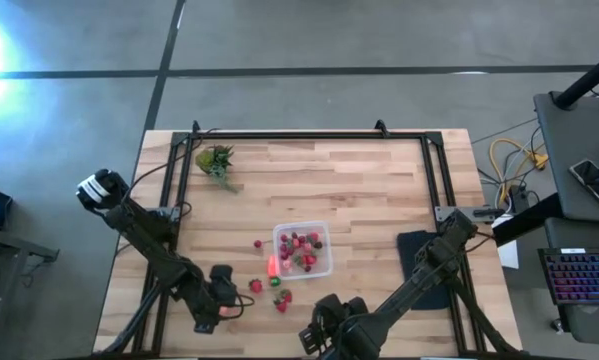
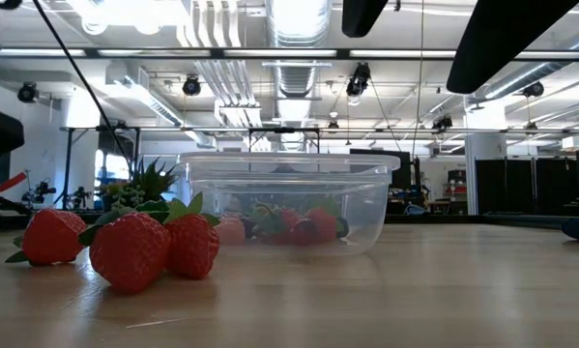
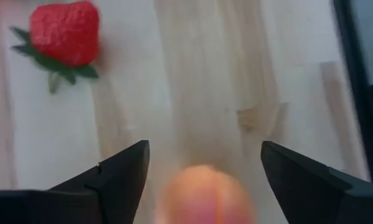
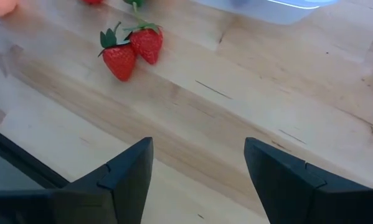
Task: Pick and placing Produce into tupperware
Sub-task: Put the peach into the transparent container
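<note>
Materials and finish, as seen at the tabletop [image 1: 359, 180].
Tabletop: pale wood strips, matt, grain visible. Tupperware [image 2: 289, 203]: clear glossy plastic, smooth walls. Strawberries [image 2: 134, 246]: red, dimpled, slight sheen. Left pincer [image 3: 202, 177]: dark matt fingers.

A green leafy clump [image 1: 217, 161] lies near the wooden table's [image 1: 359, 190] far-left corner; a black pad [image 1: 416, 255] lies right.

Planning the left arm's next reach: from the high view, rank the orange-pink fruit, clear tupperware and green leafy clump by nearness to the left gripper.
1. Round orange-pink fruit, right at the left gripper, between its open jaws.
2. Clear square plastic tupperware, mid-table, toward the right arm.
3. Green leafy clump, at the far left corner.
</note>
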### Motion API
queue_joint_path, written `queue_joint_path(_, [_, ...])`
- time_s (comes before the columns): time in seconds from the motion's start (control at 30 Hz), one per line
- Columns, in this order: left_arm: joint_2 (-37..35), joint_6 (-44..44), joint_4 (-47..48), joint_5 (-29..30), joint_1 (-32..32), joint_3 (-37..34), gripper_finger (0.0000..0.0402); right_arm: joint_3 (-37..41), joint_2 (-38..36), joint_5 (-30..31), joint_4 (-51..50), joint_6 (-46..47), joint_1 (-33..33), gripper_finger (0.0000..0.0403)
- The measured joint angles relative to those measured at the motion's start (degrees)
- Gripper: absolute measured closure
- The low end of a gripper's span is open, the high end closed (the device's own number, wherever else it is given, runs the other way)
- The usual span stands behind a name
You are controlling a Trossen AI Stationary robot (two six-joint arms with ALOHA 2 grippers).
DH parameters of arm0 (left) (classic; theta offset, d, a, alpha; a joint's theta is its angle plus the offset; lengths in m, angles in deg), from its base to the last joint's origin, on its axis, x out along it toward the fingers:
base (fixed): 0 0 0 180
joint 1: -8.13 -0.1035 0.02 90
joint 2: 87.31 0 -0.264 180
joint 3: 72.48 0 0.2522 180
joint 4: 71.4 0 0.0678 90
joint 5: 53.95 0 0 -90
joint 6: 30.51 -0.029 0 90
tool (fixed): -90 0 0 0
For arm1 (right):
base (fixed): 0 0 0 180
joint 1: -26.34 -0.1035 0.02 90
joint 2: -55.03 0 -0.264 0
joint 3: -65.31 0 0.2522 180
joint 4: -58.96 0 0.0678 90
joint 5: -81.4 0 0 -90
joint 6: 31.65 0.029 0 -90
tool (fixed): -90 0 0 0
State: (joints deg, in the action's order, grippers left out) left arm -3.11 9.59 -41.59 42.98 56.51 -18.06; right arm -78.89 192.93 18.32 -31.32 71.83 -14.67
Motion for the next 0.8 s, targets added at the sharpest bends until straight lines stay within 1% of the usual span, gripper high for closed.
queue_joint_path(0.17, [0.00,0.69,4.36,-0.06,0.00,0.00,0.0082,0.37,0.00,-0.03,0.16,0.00,0.00,0.0158])
queue_joint_path(0.3, [-0.20,5.78,9.00,-3.56,0.23,0.00,0.0061,0.41,0.00,-0.08,0.11,0.02,0.00,0.0158])
queue_joint_path(0.5, [-0.35,7.44,9.43,-4.81,1.52,0.00,0.0038,0.88,0.00,-0.08,0.10,0.02,0.00,0.0158])
queue_joint_path(0.67, [-0.35,7.41,9.97,-3.73,1.57,0.00,0.0037,1.81,0.00,-0.12,0.18,1.08,0.00,0.0158])
queue_joint_path(0.8, [-0.33,7.15,10.54,-3.17,1.51,-0.02,0.0051,2.10,0.00,-0.34,0.50,1.53,0.00,0.0158])
